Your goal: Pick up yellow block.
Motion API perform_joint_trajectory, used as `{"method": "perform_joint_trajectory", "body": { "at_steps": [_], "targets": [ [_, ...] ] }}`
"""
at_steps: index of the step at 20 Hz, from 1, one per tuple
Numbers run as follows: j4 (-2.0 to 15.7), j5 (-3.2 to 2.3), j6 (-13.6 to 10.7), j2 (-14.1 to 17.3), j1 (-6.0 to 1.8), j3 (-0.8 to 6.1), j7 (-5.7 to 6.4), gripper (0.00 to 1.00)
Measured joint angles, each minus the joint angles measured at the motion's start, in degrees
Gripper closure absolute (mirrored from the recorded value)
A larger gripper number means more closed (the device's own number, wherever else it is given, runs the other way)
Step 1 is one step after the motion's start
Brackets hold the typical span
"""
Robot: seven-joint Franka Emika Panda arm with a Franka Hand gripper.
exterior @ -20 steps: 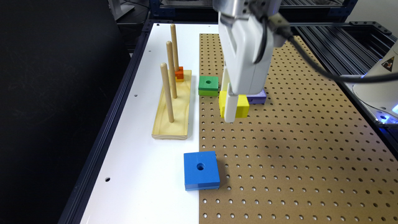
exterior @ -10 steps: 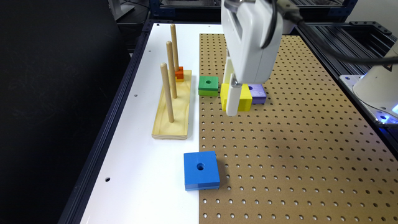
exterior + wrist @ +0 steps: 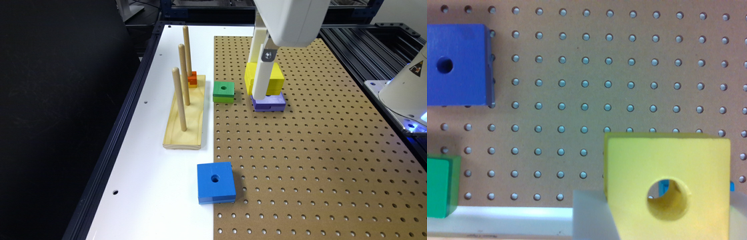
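The yellow block (image 3: 276,79), a bright square with a round centre hole, hangs clear of the pegboard, off to one side of a purple block (image 3: 269,103). My gripper (image 3: 263,83) is shut on the yellow block, with one white finger (image 3: 262,78) down its near side. In the wrist view the yellow block (image 3: 667,187) sits close to the camera, with a white finger (image 3: 592,217) pressed against its edge. The purple block (image 3: 457,65) and a green block (image 3: 439,186) lie on the board below.
A green block (image 3: 223,91) sits at the pegboard's edge, toward the exterior view's left. A pale wooden peg base (image 3: 184,128) with three upright pegs and a tiny orange-and-yellow block (image 3: 192,80) stand on the white table. A larger blue block (image 3: 216,182) lies nearer the camera.
The gripper has risen with the yellow block held in it, lifting the block off the board. The purple block has come further into view.
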Motion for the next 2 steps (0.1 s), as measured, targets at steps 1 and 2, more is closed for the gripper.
{"method": "perform_joint_trajectory", "body": {
  "at_steps": [1, 2],
  "targets": [
    [0.08, 0.0, 0.0, -0.1, 0.0, 0.0, 0.0, 1.0],
    [0.17, 0.02, -0.1, -0.3, 0.0, 0.0, 0.0, 1.0]
  ]
}}
